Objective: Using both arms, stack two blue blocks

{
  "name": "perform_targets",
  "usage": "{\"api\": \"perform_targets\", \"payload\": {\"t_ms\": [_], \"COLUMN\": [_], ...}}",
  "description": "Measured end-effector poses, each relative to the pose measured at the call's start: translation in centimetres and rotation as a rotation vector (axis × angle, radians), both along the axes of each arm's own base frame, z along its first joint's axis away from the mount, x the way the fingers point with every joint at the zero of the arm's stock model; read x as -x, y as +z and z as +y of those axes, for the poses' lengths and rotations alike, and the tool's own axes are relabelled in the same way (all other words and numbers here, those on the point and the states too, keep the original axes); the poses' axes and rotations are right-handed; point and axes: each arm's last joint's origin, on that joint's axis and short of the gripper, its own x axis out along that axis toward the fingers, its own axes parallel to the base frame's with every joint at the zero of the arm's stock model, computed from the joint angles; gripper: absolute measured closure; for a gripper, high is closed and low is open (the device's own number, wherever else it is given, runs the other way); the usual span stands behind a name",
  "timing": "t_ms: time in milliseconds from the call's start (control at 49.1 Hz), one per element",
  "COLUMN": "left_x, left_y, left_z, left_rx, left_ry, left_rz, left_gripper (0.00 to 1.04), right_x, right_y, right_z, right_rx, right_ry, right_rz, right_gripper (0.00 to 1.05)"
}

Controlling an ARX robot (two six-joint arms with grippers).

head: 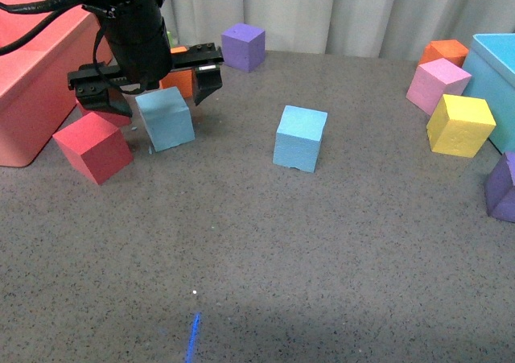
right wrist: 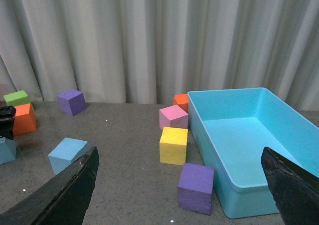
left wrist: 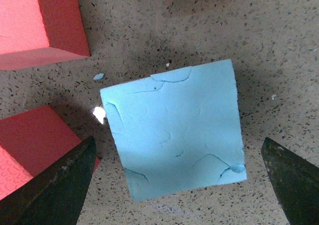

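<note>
One blue block (head: 165, 118) sits on the grey table at the left, tilted, right under my left gripper (head: 153, 85). In the left wrist view that block (left wrist: 174, 130) lies between the two open fingers (left wrist: 55, 190), which stand apart from its sides. The second blue block (head: 300, 138) stands alone near the table's middle; it shows in the right wrist view (right wrist: 67, 154). My right gripper (right wrist: 179, 192) is open and empty, high above the table, out of the front view.
A red cube (head: 92, 146) and a red-pink bin (head: 32, 81) are at the left, an orange cube (head: 179, 81) behind the left gripper, a purple cube (head: 243, 46) at the back. At the right stand pink (head: 437, 85), yellow (head: 459, 125), orange and purple (head: 503, 187) cubes and a turquoise bin (right wrist: 239, 135).
</note>
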Motion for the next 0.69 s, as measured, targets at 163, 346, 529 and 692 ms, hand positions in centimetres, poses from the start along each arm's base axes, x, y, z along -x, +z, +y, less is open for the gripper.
{"api": "perform_targets", "payload": {"t_ms": [163, 346, 529, 692], "left_x": [-0.5, -1.0, -0.6, 0.6], "left_y": [-1.0, -1.5, -1.2, 0.0], "left_z": [-0.2, -0.6, -1.2, -2.3], "left_rx": [0.002, -0.011, -0.010, -0.001], "left_ry": [0.007, 0.003, -0.018, -0.067], "left_rz": [0.036, 0.051, 0.034, 0.006], "left_gripper": [0.07, 0.34, 0.52, 0.57], "right_x": [0.0, 0.0, 0.0, 0.0], "right_y": [0.0, 0.0, 0.0, 0.0], "right_z": [0.0, 0.0, 0.0, 0.0], "right_rx": [0.000, 0.000, 0.000, 0.000], "right_ry": [0.000, 0.000, 0.000, 0.000], "right_rz": [0.000, 0.000, 0.000, 0.000], "right_gripper": [0.10, 0.10, 0.10, 0.10]}}
